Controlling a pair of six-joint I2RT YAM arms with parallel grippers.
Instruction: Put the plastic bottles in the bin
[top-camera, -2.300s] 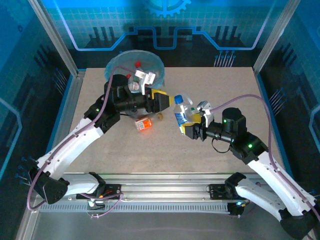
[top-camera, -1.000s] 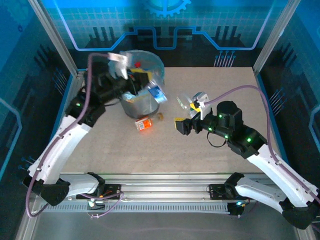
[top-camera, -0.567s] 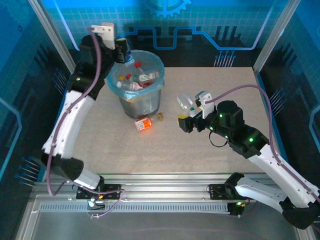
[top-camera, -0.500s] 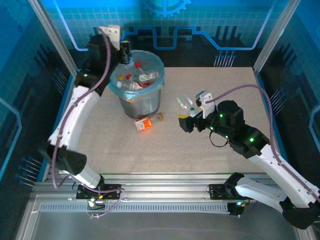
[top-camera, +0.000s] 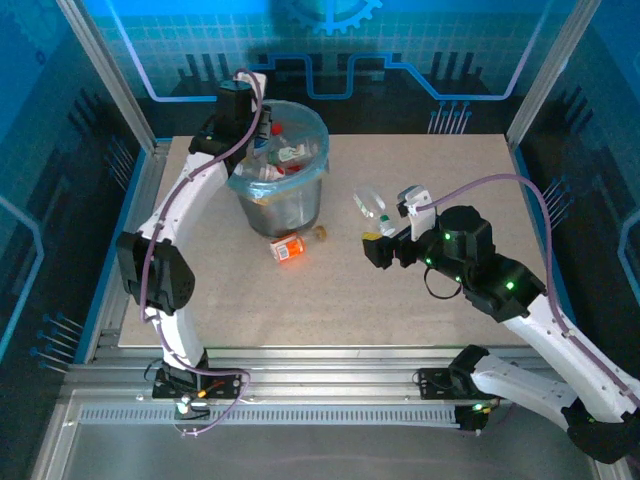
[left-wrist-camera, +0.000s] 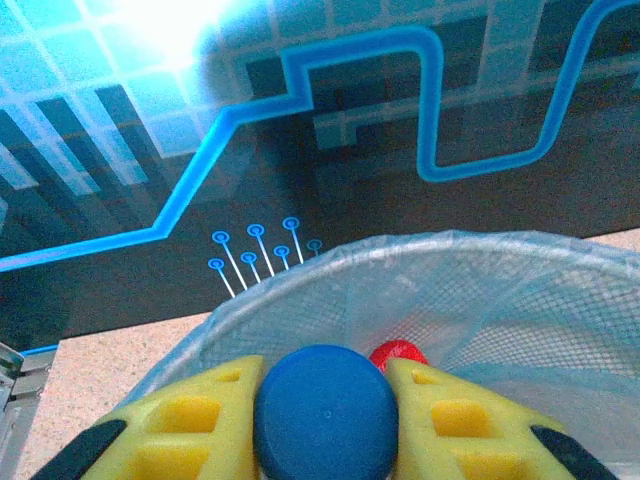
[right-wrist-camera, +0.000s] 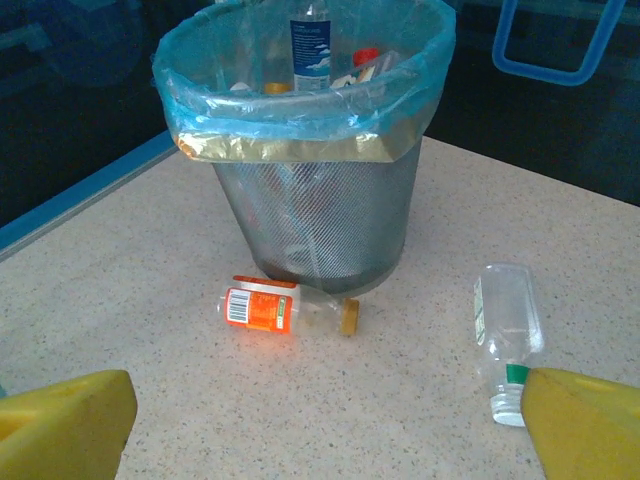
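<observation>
Above the part-filled bin (right-wrist-camera: 320, 215) our left gripper (left-wrist-camera: 323, 368) clamped what seemed a blue-capped bottle (left-wrist-camera: 325, 415); an orange-labelled bottle (right-wrist-camera: 262, 307) and a clear bottle (right-wrist-camera: 508, 322) lay beside it, our right gripper (right-wrist-camera: 325, 418) agape.

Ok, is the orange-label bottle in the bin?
No, the orange-label bottle lies on its side on the table, outside the bin and next to its base.
</observation>
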